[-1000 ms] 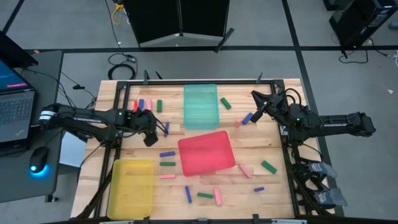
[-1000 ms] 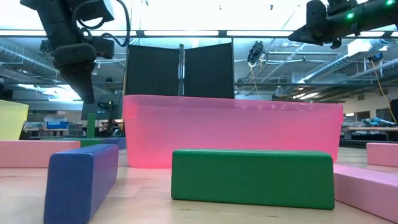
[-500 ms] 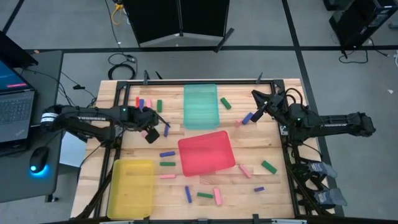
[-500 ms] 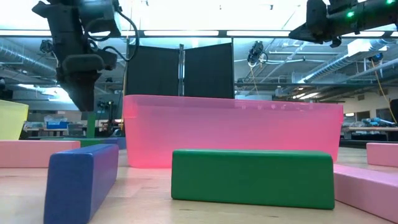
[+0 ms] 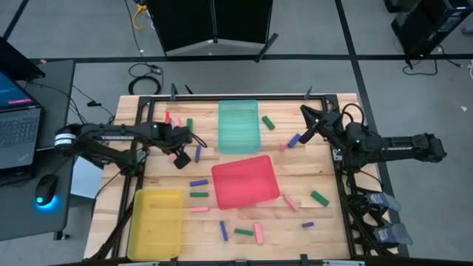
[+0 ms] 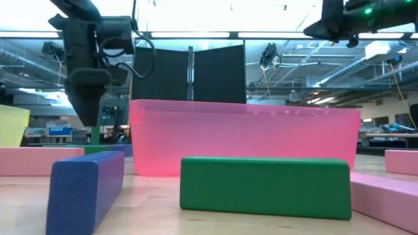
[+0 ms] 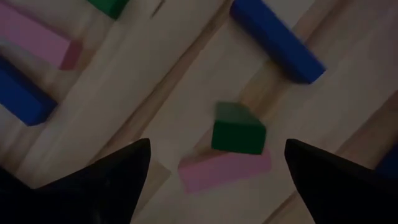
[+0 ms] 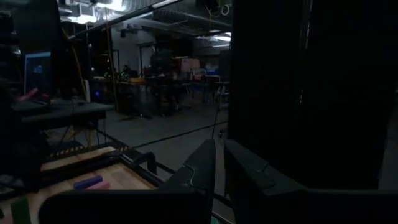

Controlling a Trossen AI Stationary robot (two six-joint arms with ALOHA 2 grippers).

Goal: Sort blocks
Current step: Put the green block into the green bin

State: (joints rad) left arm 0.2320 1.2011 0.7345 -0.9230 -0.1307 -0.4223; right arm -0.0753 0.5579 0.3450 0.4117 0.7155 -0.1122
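My left gripper [image 7: 214, 165] hangs with its jaws spread wide and nothing between them, above the bare boards on the left side of the red tray [image 5: 244, 182]. Straight below the gap between my fingers, a green block [image 7: 237, 129] stands upright beside a pink block [image 7: 225, 170]. A blue block [image 7: 277, 38] lies a little past them, and a second blue block [image 7: 22, 94] and another pink block [image 7: 34, 34] lie off to one side. From above, this gripper [image 5: 179, 157] sits between the red tray and the left edge of the table [image 5: 118, 174], with the yellow tray [image 5: 156, 223] nearer the front edge on the same side.

Around the red tray more blocks are scattered: a blue one [image 5: 198, 182] and a green one [image 5: 198, 195] just off its left side, a pink one [image 5: 258, 233] in front of it, and a green one [image 5: 319, 197] off to its right.

Beyond the red tray stands the teal tray [image 5: 239, 126]. My right gripper [image 5: 305, 118] waits to the right of that teal tray, raised off the boards, jaws pressed together on nothing, with a blue block [image 5: 294, 140] lying close by.
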